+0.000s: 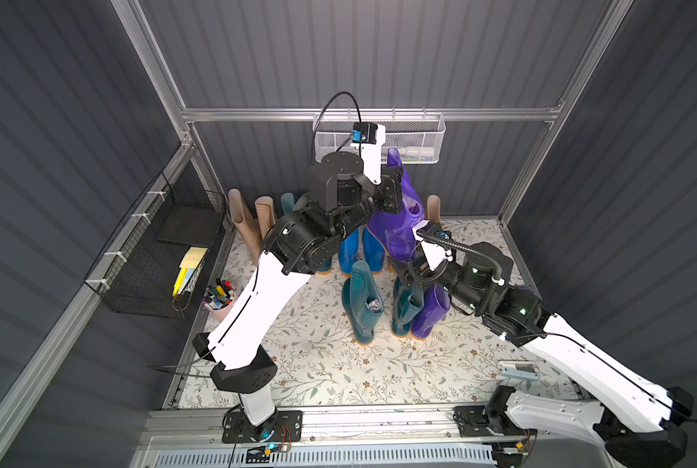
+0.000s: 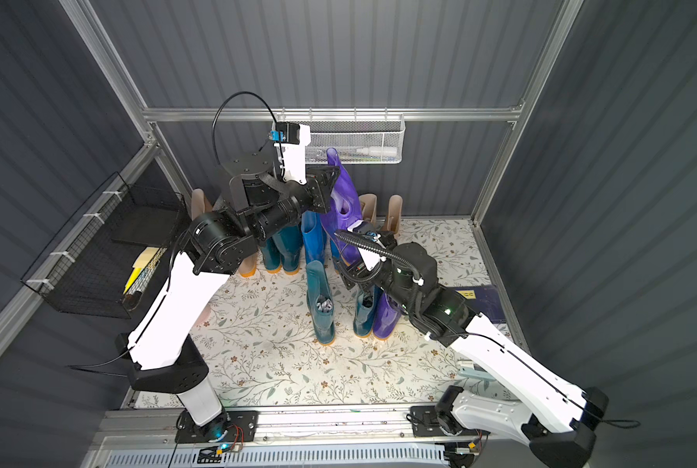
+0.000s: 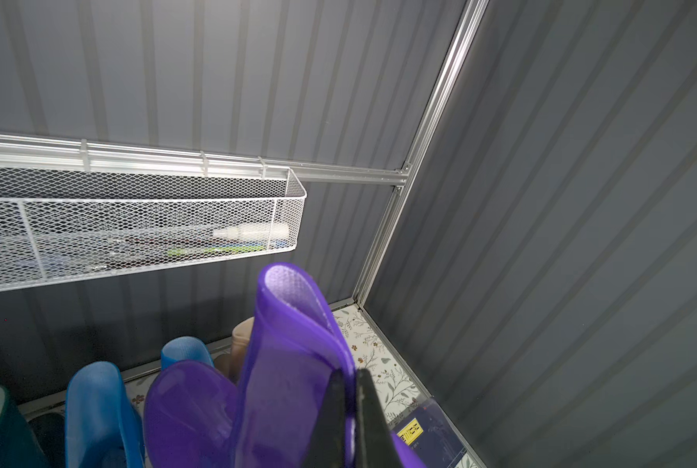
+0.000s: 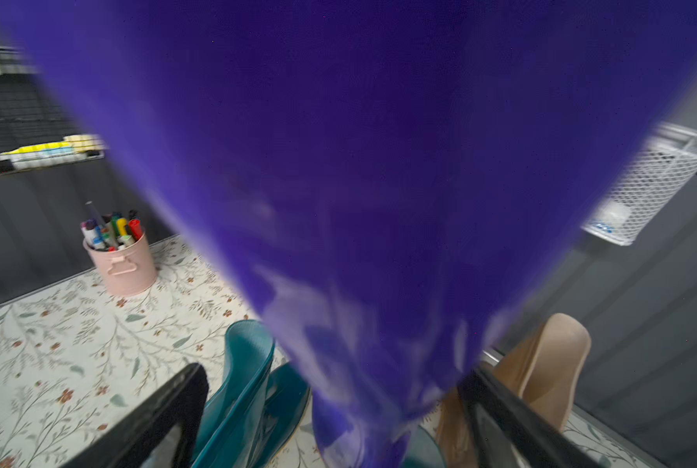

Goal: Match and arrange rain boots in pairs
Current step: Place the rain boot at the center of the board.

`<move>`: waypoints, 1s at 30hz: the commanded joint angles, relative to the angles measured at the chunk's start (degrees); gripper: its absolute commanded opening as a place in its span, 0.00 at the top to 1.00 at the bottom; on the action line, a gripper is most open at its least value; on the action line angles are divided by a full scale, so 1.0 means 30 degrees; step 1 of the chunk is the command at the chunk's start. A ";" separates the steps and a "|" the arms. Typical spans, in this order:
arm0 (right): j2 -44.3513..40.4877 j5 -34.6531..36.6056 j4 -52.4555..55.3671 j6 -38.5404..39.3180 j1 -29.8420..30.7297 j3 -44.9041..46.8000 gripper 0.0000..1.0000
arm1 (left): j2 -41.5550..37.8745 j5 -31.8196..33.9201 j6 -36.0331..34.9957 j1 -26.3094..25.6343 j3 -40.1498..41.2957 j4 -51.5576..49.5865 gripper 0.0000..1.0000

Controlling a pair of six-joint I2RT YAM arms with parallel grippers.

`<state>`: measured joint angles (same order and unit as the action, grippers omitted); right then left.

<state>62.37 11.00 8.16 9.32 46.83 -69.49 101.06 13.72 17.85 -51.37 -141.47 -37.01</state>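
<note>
- Left end effector (image 3: 351, 381) pinches the purple boot (image 1: 399, 219) by its shaft rim, hoisted just below the white mesh basket (image 1: 432, 121).
- Right end effector (image 4: 334, 375) is spread around that boot's lower part; contact unclear.
- Done, I judge: beige boots (image 1: 241, 219), teal boots (image 2: 282, 247) and blue boots (image 1: 349, 249) rowed under the basket.
- Remaining: purple mate (image 1: 432, 312) and two loose teal boots (image 1: 361, 300), farther out from the basket.

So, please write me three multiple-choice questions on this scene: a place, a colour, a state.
1. The pink cup of markers stands: A) on the floral mat; B) in the white mesh basket; C) in the black wire basket.
2. The lifted boot in the left gripper is: A) beige; B) purple; C) teal.
3. The right gripper is: A) open; B) shut on a blue boot; C) shut, empty.
1 A, mat under it; 2 B, glossy purple shaft; 3 A, fingers wide apart.
</note>
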 commanded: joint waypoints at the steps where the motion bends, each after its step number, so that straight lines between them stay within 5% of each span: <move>1: 0.0291 0.1750 -0.3053 0.0414 -0.0019 -0.0901 0.01 | -0.0798 -0.0460 0.0290 -0.0089 -0.0118 0.2872 1.00; 11: 0.1020 -0.0298 -0.5754 -0.1661 -0.1935 -0.0967 0.01 | -0.1446 -0.0974 0.0624 -0.0086 0.0665 0.3699 1.00; 14: 0.1363 -0.1863 -0.5962 -0.2360 -0.2638 -0.1174 0.10 | -0.1460 -0.0998 0.0591 -0.0102 0.0720 0.3727 1.00; 25: 0.1015 -0.5484 -0.4655 -0.3651 -0.3465 -0.1950 0.87 | -0.1984 -0.0496 0.0321 -0.0101 0.1580 0.4126 0.99; 30: 0.0325 -0.5182 -0.4713 -0.4077 -0.3701 -0.1856 0.96 | -0.2132 -0.0243 0.0191 -0.0102 0.2050 0.4459 0.54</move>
<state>65.89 -4.27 -1.69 -1.39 36.32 -73.08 96.57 12.88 18.81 -51.35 -135.76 -27.11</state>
